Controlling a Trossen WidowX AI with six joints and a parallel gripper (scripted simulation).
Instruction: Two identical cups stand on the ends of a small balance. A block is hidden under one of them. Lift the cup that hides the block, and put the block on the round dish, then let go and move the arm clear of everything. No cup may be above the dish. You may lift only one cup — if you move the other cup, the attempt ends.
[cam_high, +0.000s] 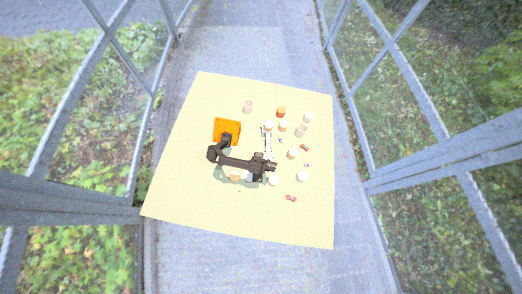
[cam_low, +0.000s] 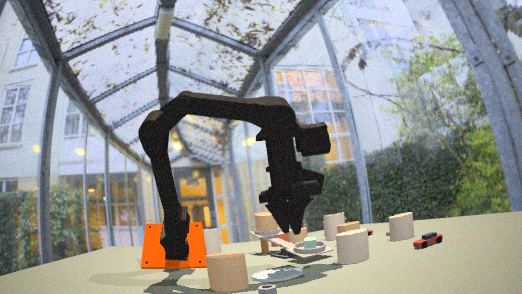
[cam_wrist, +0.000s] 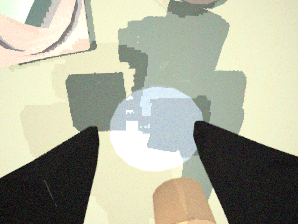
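Observation:
The balance (cam_high: 268, 142) (cam_low: 280, 242) (cam_wrist: 85, 42) has a tan cup (cam_high: 268, 126) (cam_low: 265, 223) standing on its far end. The mint block (cam_low: 310, 243) (cam_wrist: 15, 9) lies uncovered in the ring on the near end. The matching tan cup (cam_high: 235, 177) (cam_low: 227, 272) (cam_wrist: 181, 200) stands on the table beside the pale round dish (cam_low: 277, 274) (cam_wrist: 135, 155), clear of it. My gripper (cam_low: 291, 231) (cam_wrist: 147, 131) is open and empty, pointing down above the dish. In the top view the arm hides the fingers, the near end of the balance and part of the dish.
A whitish cup (cam_high: 273, 180) (cam_low: 352, 246) stands near the balance's near end. An orange cup (cam_high: 281, 112), a pinkish cup (cam_high: 301, 131) (cam_low: 401, 226) and several others stand beyond. Toy cars (cam_high: 291, 198) (cam_low: 428, 240) lie farther out. An orange plate (cam_high: 222, 126) (cam_low: 151, 250) is at the arm's base.

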